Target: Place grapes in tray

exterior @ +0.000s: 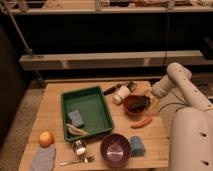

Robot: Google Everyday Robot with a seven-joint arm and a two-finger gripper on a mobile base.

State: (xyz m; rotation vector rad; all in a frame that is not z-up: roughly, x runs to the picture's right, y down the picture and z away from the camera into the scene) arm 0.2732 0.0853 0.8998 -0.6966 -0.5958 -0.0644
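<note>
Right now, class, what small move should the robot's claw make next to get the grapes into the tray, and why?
Probably ease the claw down onto the grapes. The claw hovers at the small brown-red bowl, where a dark bunch appears to lie, and the green tray to its left holds no grapes. I cannot tell whether the bunch is gripped.
</note>
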